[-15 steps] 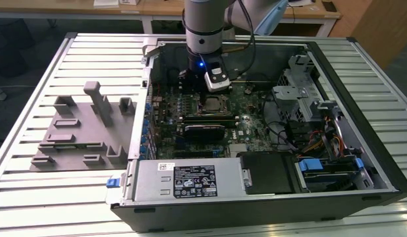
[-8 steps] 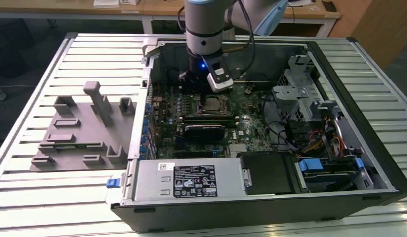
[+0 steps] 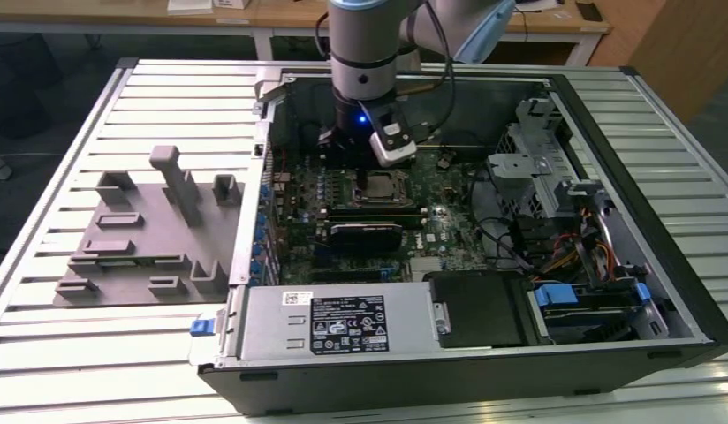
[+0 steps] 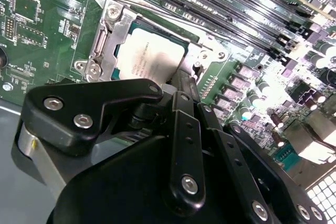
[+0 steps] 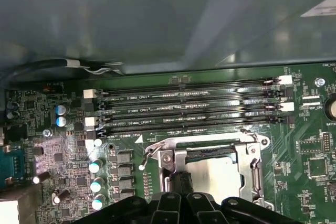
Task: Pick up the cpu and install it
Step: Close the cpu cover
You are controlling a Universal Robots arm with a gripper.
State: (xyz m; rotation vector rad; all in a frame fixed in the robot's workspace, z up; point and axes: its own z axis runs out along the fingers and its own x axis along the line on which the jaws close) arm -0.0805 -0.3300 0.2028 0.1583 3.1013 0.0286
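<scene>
The cpu [image 3: 382, 185] is a small flat silver square lying inside the motherboard socket of the open computer case. In both wrist views the cpu [image 4: 152, 59] [image 5: 218, 179] sits flat within the socket's metal frame [image 4: 113, 30] [image 5: 253, 167], whose lid lies closed around it. My gripper [image 3: 367, 174] hangs straight down over the socket. Its black fingertips [image 4: 181, 82] [image 5: 182, 181] are drawn together at one edge of the cpu, touching or just above it. Nothing shows between the fingers. The gripper's body hides the nearest part of the socket.
A grey tray [image 3: 140, 238] with upright holders lies outside the case at the exterior view's left. A black finned block [image 3: 364, 237] sits just before the socket. Memory slots [image 5: 189, 111] run beside it. Power supply [image 3: 340, 322], drive cages [image 3: 541, 168] and cables crowd the case.
</scene>
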